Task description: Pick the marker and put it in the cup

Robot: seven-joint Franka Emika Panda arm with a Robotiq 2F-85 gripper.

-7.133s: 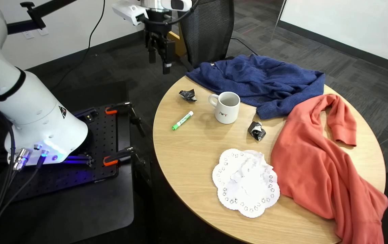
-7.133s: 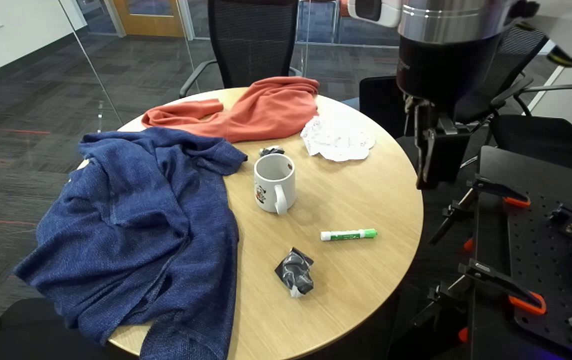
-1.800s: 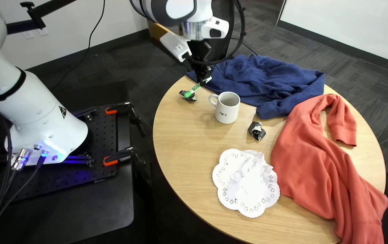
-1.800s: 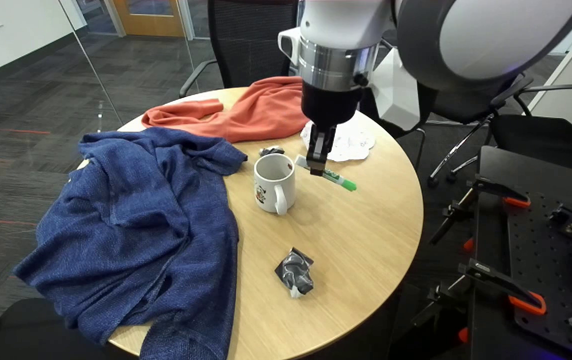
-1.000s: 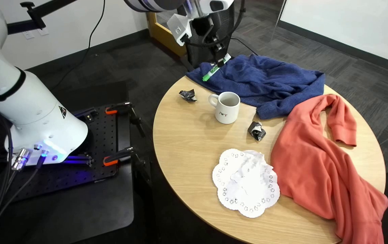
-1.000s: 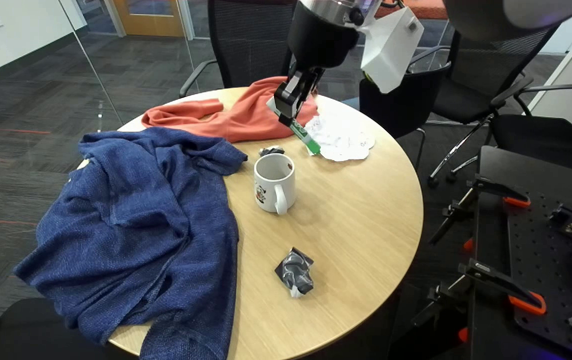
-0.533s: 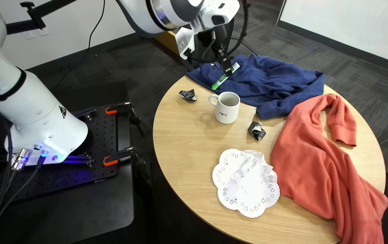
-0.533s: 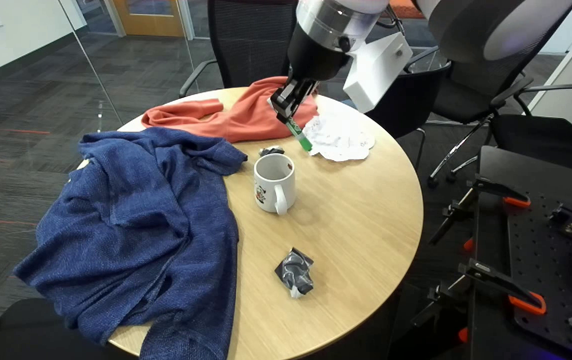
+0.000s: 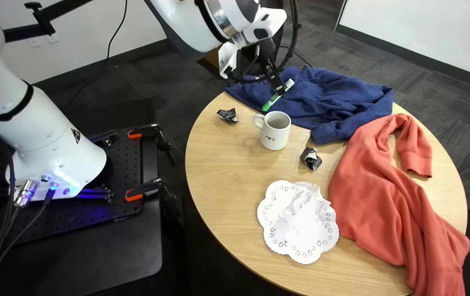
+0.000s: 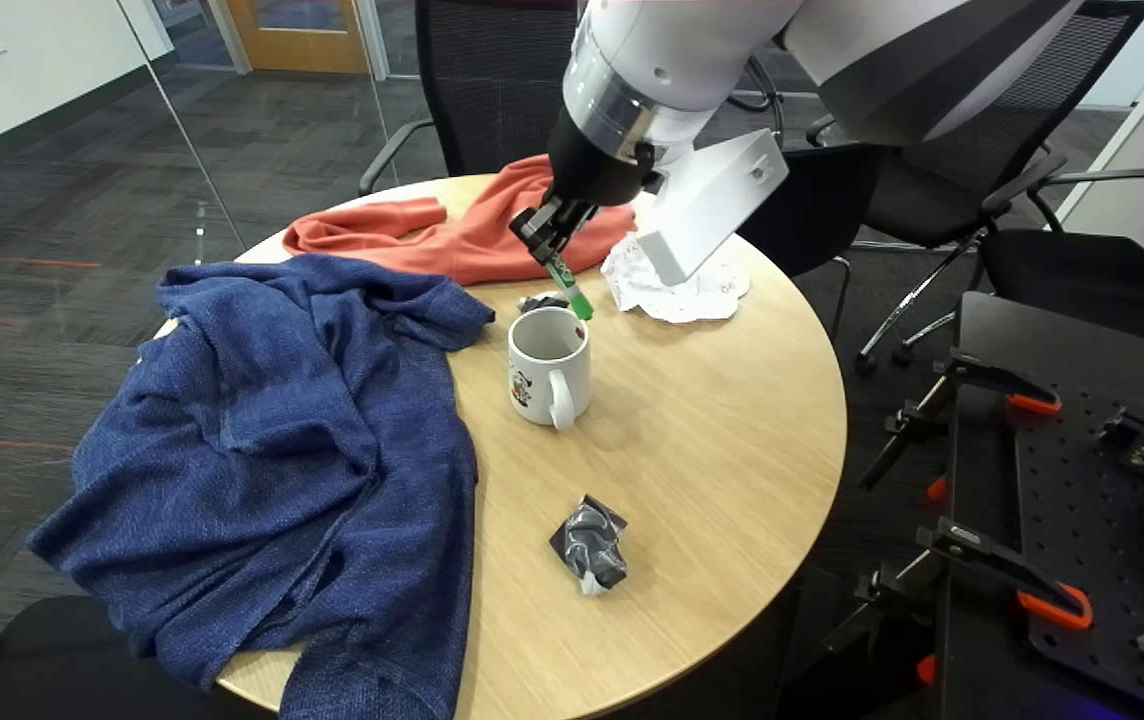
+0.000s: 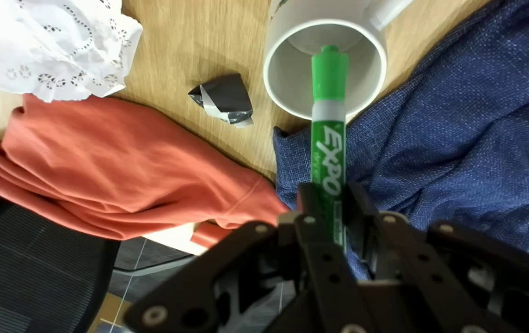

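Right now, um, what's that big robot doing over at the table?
A robot arm is holding a green marker up in the air, with its jaws shut on it. The marker is tilted with its green end down, seemingly just above the white cup. That cup stands upright on the round table, next to a blue cloth. The marker isn't in the cup yet. The job is to put it in there, so lowering it is probably what comes next.
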